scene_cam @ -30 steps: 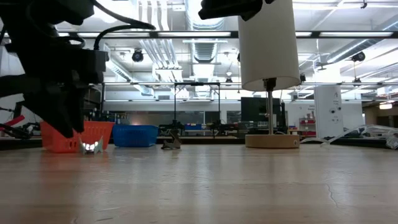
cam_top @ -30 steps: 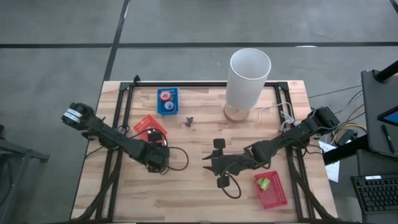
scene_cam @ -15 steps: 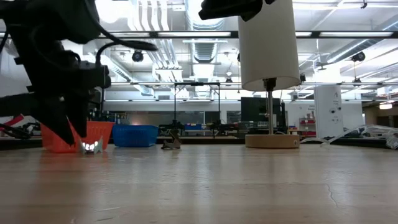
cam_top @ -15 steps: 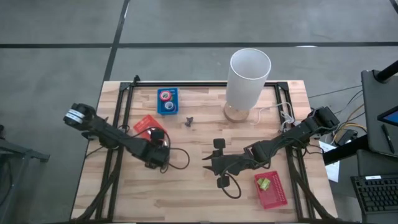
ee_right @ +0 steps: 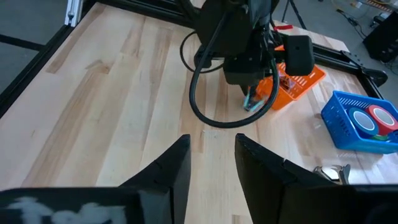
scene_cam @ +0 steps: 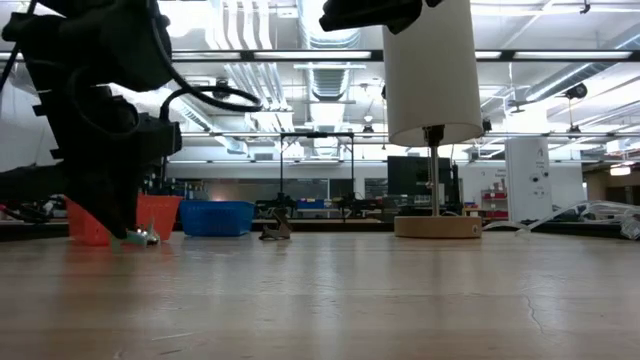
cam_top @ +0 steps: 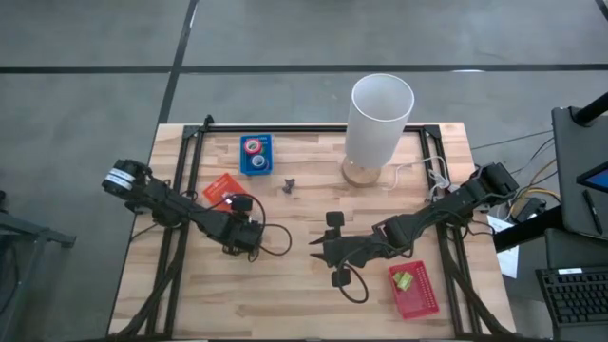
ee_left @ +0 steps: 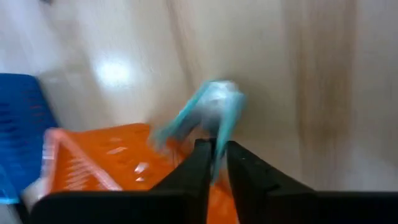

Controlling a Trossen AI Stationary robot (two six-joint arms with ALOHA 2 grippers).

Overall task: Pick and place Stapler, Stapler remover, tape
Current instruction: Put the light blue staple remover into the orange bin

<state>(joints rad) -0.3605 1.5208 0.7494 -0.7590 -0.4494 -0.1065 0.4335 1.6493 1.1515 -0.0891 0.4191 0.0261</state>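
My left gripper [cam_top: 245, 231] is shut on a small teal stapler [ee_right: 252, 102], just off the near corner of the orange basket [cam_top: 220, 187]. The left wrist view shows the stapler [ee_left: 211, 115] blurred, past the fingers. A blue basket [cam_top: 255, 154] at the far left holds a red and a blue tape roll [ee_right: 370, 119]. A small dark staple remover [cam_top: 289, 183] lies on the table right of it. My right gripper [cam_top: 325, 249] is open and empty over the table's middle. My left gripper pinches the teal stapler [ee_left: 214, 134] between its two fingers, which come from above and point down. The stapler hangs below the fingertips [ee_right: 254, 93], low over the table beside the orange basket. Which part the fingers are on is blurred.
A white lamp [cam_top: 380, 119] stands on a round wooden base at the far middle. A red basket [cam_top: 413, 290] with a yellow-green piece sits near the front right. Black cables loop from both wrists. Bare wood lies along the table's near edge.
My left gripper has shifted a little toward the table's far edge, nearer the orange basket, staying shut on the stapler. In the low view the stapler has turned and shows less bright than before.
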